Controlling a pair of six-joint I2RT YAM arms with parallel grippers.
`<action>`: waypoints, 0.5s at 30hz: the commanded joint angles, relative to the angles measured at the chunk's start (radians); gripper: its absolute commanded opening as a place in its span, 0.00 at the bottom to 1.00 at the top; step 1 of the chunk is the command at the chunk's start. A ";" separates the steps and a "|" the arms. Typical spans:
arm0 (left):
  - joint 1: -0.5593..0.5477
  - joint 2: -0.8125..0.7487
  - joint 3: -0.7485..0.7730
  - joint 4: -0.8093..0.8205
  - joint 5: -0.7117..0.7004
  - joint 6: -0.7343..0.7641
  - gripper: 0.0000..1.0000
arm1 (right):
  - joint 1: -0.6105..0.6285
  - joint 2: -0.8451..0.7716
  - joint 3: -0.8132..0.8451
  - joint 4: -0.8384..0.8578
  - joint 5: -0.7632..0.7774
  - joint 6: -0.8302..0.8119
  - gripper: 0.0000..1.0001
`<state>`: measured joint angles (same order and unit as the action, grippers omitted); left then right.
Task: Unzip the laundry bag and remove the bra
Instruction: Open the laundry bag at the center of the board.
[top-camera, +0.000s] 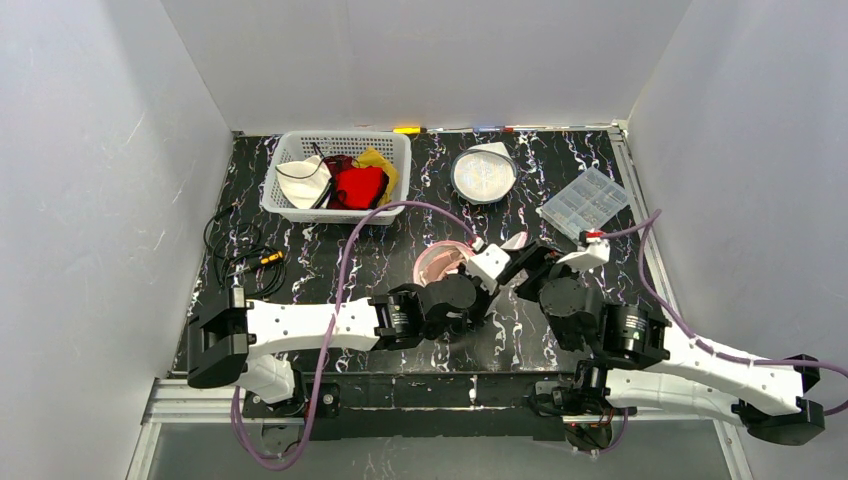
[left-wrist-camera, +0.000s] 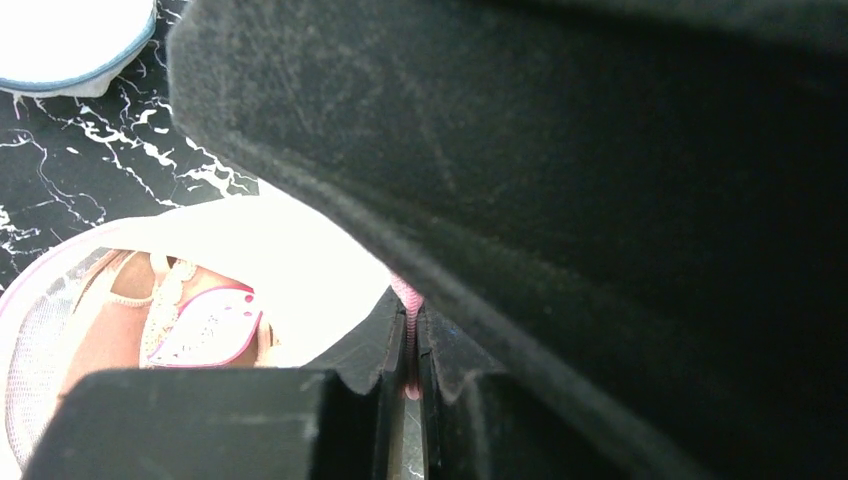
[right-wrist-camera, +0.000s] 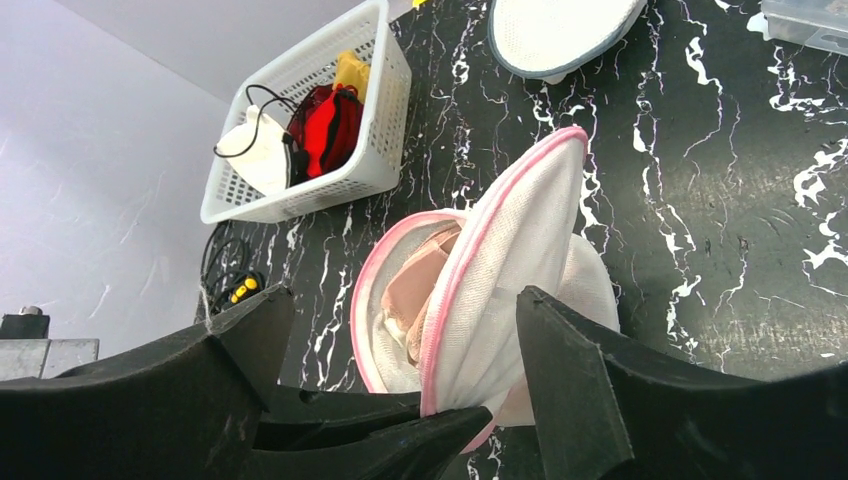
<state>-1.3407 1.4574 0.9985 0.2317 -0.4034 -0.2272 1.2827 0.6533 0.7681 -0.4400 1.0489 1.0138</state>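
At table centre, left gripper clamps the pink rim of the laundry bag, unzipped and gaping with the bra inside; right gripper straddles the raised flap, jaws apart; removal seems in hand, next needing a reach onto the bra.

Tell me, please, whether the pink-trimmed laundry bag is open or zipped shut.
Open: one half of the laundry bag stands lifted, showing the beige bra inside.
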 joint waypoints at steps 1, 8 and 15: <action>-0.026 -0.064 -0.024 0.042 0.046 0.009 0.00 | -0.020 0.092 0.063 -0.036 0.009 0.034 0.87; -0.026 -0.102 -0.059 0.049 0.047 -0.011 0.00 | -0.120 0.135 0.028 -0.023 -0.087 0.021 0.80; -0.026 -0.112 -0.070 0.052 0.041 -0.023 0.02 | -0.187 0.117 -0.003 0.049 -0.187 -0.020 0.45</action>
<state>-1.3632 1.4025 0.9344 0.2481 -0.3550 -0.2478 1.1061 0.7948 0.7662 -0.4572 0.9058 1.0096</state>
